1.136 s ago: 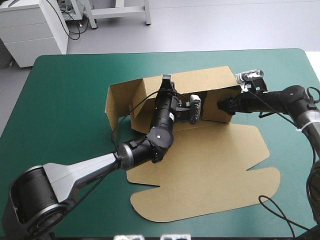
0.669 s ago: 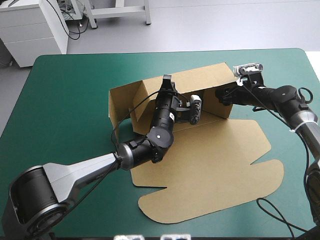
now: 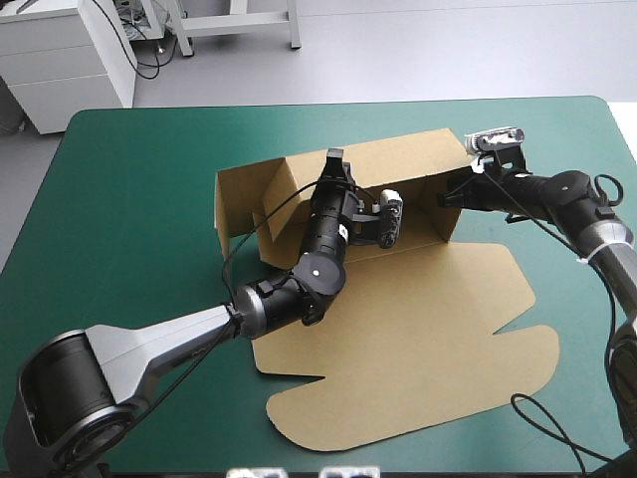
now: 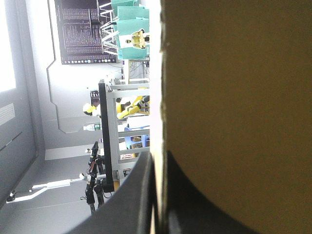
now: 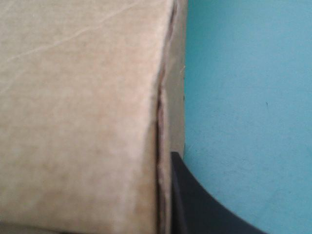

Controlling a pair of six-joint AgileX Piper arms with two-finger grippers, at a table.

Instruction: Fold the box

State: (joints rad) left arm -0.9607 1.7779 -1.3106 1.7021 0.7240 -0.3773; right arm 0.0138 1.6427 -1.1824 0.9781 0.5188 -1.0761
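The brown box lies mid-table with its lid flat toward the near edge and its back and side walls raised. My left gripper reaches up from inside and is shut on the top edge of the back wall. In the left wrist view the board runs between its black fingers. My right gripper is at the right side wall. In the right wrist view that wall is pinched edge-on, one black finger tight against it and the other hidden behind the board.
Bare teal-green cover lies to the left of the box, beyond it and along the right side. The flat lid reaches close to the table's near edge.
The right gripper, open earlier beside the right side wall, has shut on that wall. The flat lid slid slightly over the table. The left gripper kept its grip on the back wall.
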